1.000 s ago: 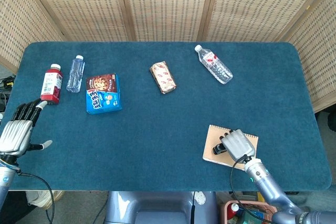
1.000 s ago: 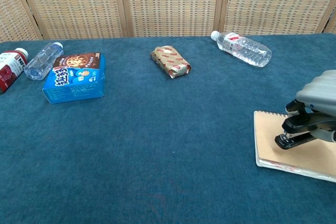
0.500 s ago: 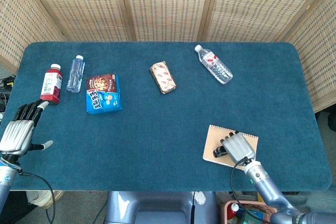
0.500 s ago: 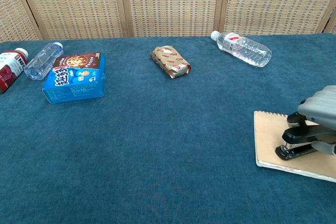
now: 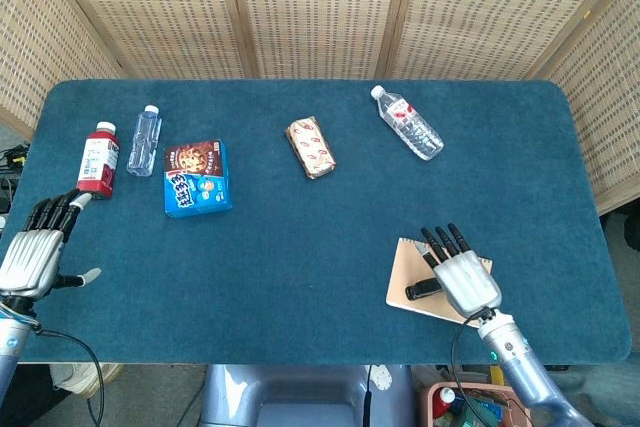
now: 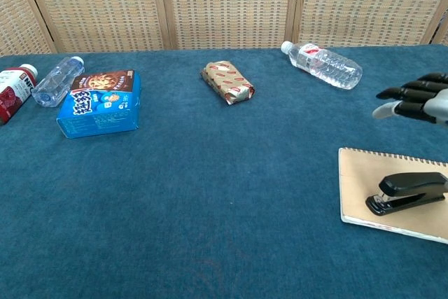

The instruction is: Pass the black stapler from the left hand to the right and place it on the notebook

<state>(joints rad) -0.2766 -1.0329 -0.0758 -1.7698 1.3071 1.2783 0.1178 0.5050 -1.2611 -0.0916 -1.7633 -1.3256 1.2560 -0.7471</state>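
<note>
Stapler (image 6: 409, 193) sits on the notebook (image 6: 364, 187). Right hand (image 5: 462, 273) hovers above it, fingers spread, holding nothing. Left hand (image 5: 35, 247), far from the notebook, is also spread and empty.

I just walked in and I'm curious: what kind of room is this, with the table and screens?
Probably a robot test setup, not a home: a blue-covered table hemmed by wicker screens, with groceries and a notebook laid out.

The head view looks steeply down from above the near edge, taking in the whole blue table (image 5: 320, 217) and the wicker screen (image 5: 320, 7) behind it. The chest view sits low and closer, facing the far side. Both share the notebook (image 5: 410, 269) (image 6: 360, 183) and the blue snack box (image 5: 197, 179) (image 6: 98, 103).
</note>
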